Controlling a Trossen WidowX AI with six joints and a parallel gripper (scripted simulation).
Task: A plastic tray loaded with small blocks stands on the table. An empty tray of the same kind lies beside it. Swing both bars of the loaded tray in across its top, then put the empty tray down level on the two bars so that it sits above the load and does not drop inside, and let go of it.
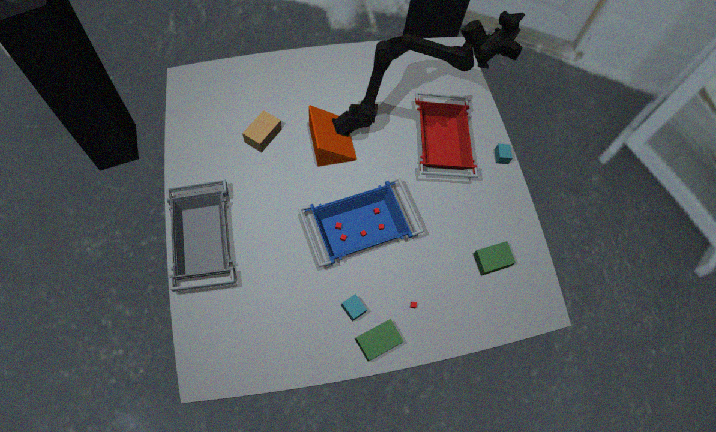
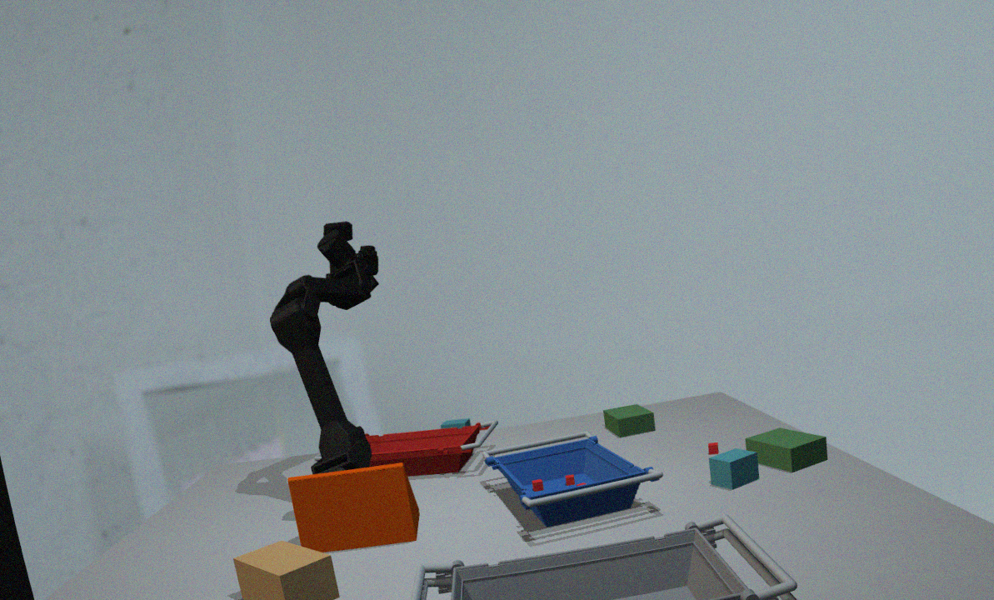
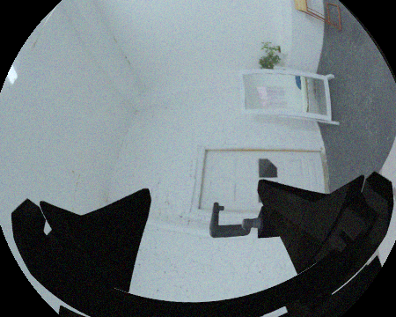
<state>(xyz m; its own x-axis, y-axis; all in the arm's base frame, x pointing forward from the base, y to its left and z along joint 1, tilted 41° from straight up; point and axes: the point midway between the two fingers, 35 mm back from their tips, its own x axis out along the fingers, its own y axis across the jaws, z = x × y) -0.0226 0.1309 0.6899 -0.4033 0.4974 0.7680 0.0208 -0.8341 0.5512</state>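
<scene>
The loaded blue tray stands mid-table with several small red blocks on its floor. Its left bar and right bar both stick out beyond its ends. Two empty trays of like shape lie on either side: a red one and a grey one, their bars also swung outward. I cannot tell from shape which one is meant. My gripper is open and empty, raised high and away from all trays.
An orange wedge stands by the arm's base, with a tan block beside it. Green blocks, teal blocks and one loose red block lie around the blue tray.
</scene>
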